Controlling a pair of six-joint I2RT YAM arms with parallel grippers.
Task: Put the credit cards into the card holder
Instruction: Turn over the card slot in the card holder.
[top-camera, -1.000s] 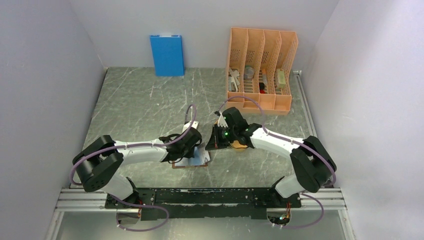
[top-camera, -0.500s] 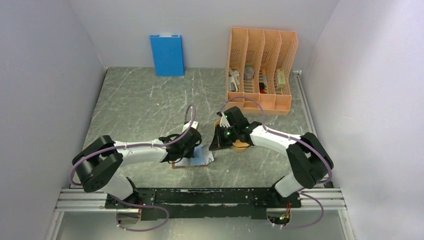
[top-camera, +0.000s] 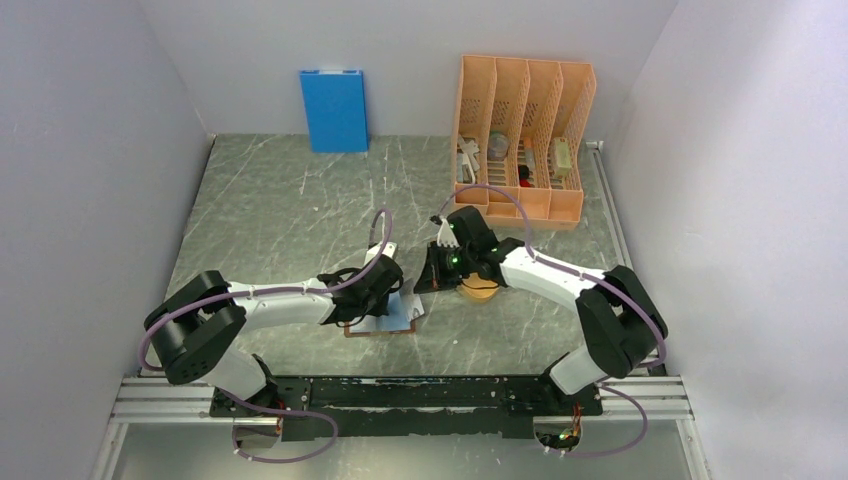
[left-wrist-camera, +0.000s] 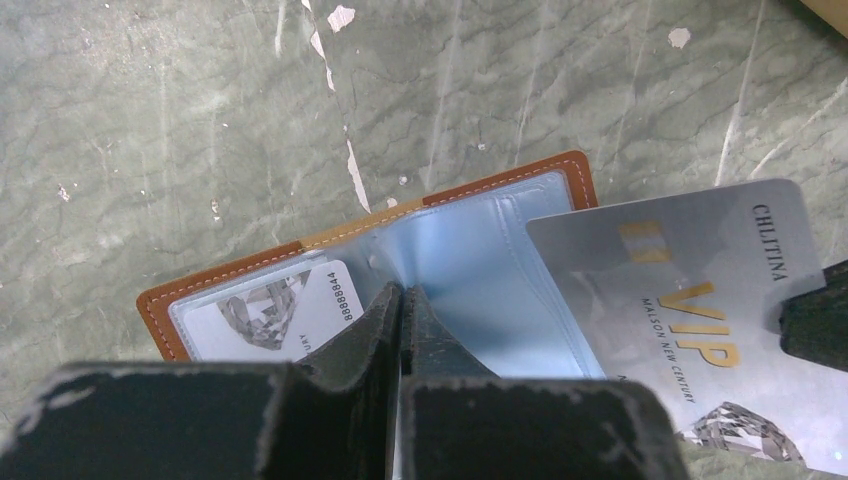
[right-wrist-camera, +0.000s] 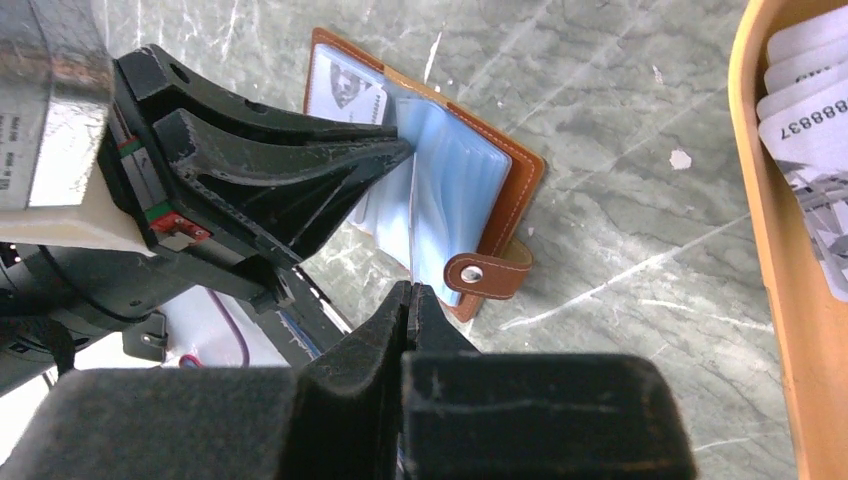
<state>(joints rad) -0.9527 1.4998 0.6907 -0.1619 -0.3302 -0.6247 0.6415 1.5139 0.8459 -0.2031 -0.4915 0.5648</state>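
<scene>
The silver plastic card (left-wrist-camera: 690, 300), pinched by the right gripper (right-wrist-camera: 410, 288), is edged toward the left gripper (left-wrist-camera: 400, 292), which is clamped on the brown leather card holder (left-wrist-camera: 480, 240).

- Table (top-camera: 280, 220): grey-green marbled top, pale walls at left, right and far side.
- Blue box (top-camera: 333, 110): upright against the far wall, left of centre.
- File rack (top-camera: 522, 95): orange, four slots, far right corner; small items inside, too small to name.
- Card holder (top-camera: 398, 320): brown-edged, lying open, pale blue leaves up, near centre; partly under the left gripper (top-camera: 392, 303).
- Right gripper (top-camera: 424, 288): just right of the card holder, tips turned toward it.
- Tray (top-camera: 481, 293): orange, partly covered by the right arm (top-camera: 560, 285).
- Rail (top-camera: 400, 395): near edge, carrying both arm bases.
</scene>
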